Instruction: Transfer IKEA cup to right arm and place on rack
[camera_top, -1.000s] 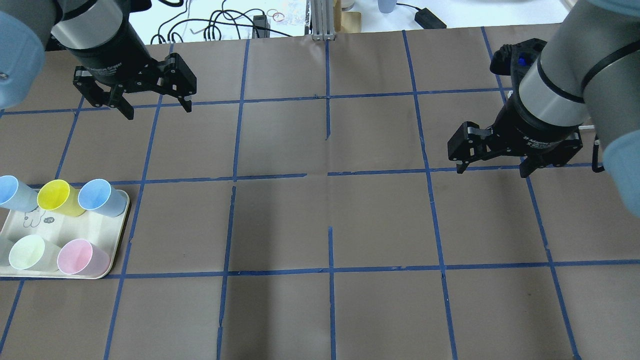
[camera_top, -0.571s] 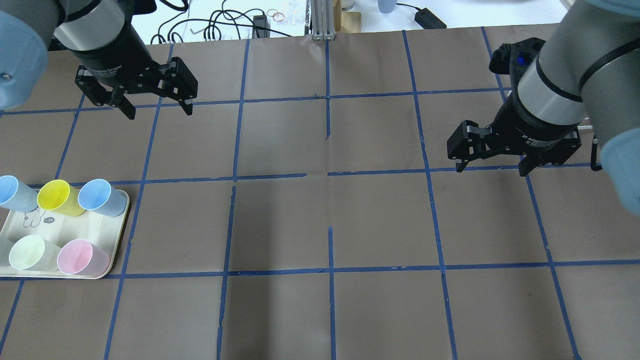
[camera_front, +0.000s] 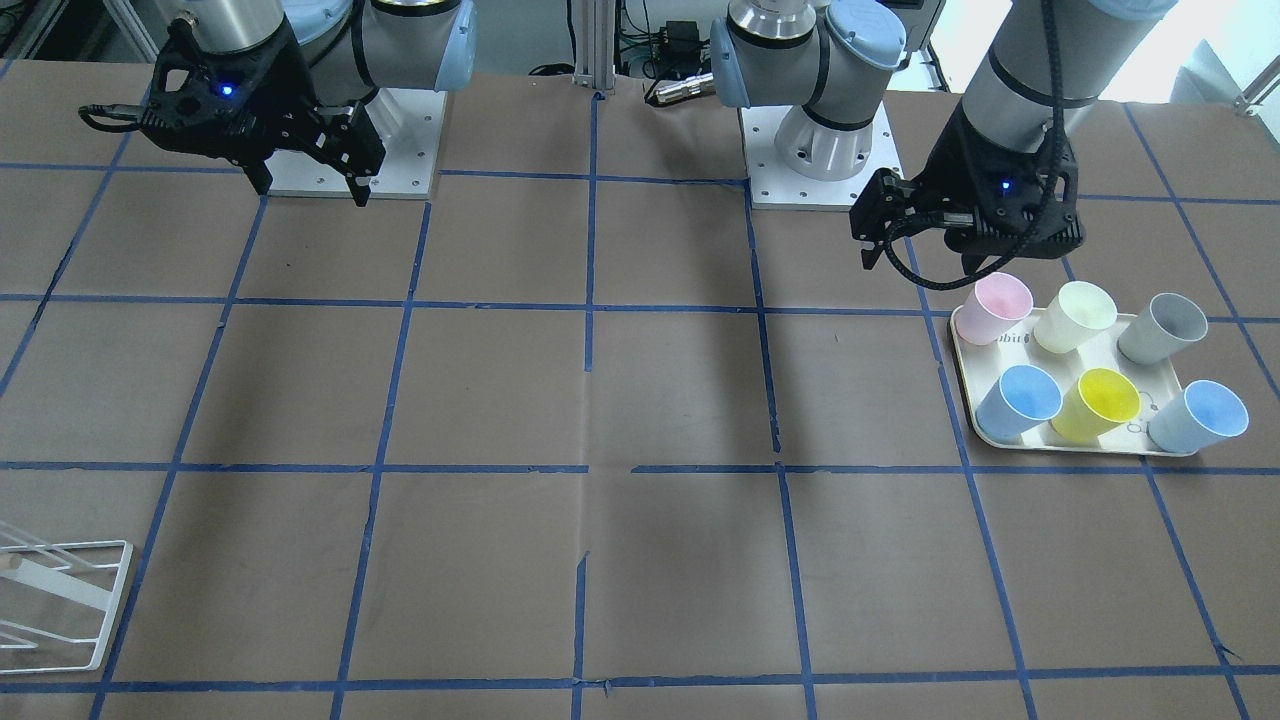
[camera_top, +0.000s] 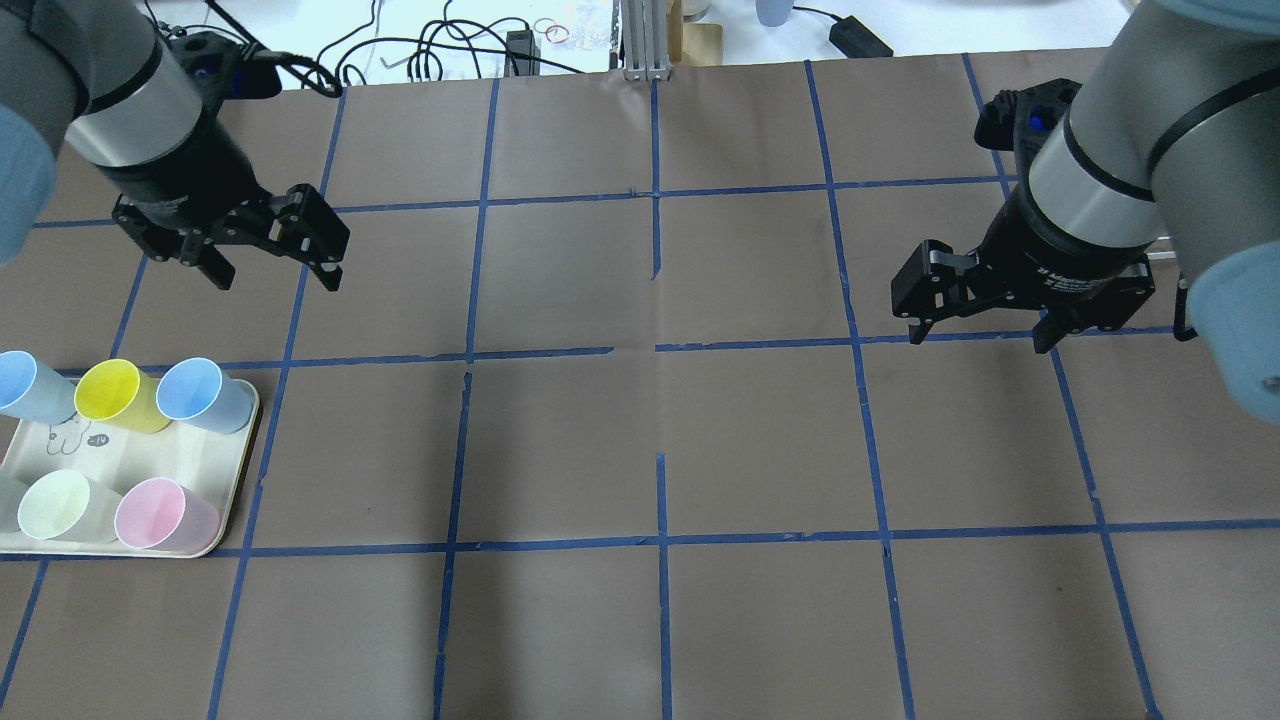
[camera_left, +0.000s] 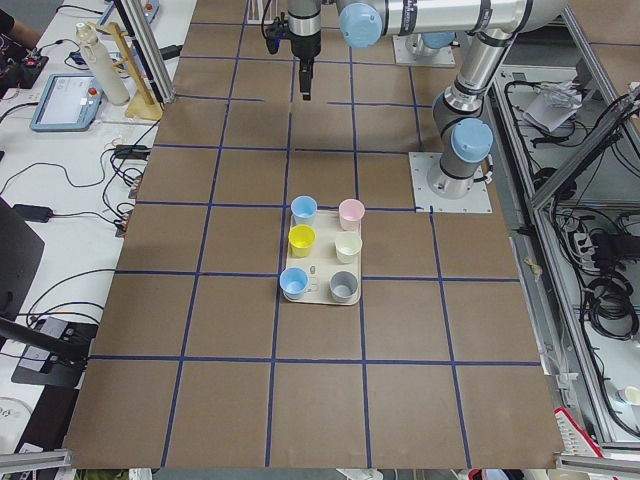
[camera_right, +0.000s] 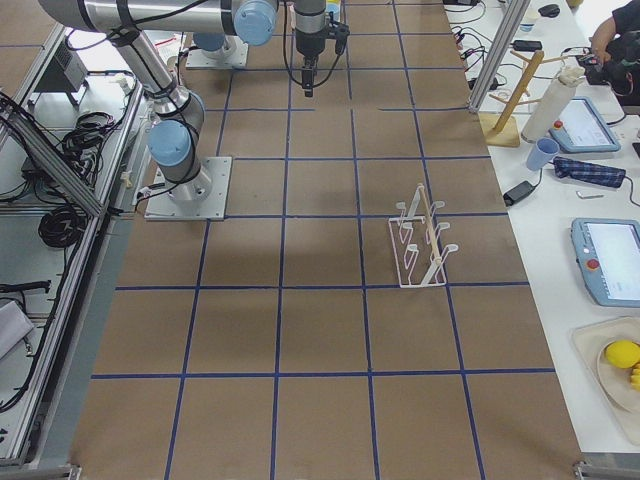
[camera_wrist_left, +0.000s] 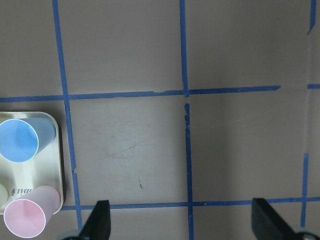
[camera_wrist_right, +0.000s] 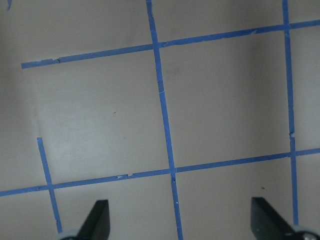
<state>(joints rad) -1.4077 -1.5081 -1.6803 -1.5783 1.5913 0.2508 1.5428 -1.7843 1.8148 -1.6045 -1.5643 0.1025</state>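
Black left gripper and right gripper hang spread wide, empty, apart from the IKEA cup.

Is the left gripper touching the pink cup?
Apart. Overhead exterior view: the open left gripper hangs over bare table, clear of the pink cup.

left arm: I reach in from my own side, wrist bent so the tool points down.
left gripper: my jaws are spread wide, hanging above the table.
right arm: I lean in from the other side, wrist turned down the same way.
right gripper: jaws spread just as wide, hovering clear of the table, well apart from my left.
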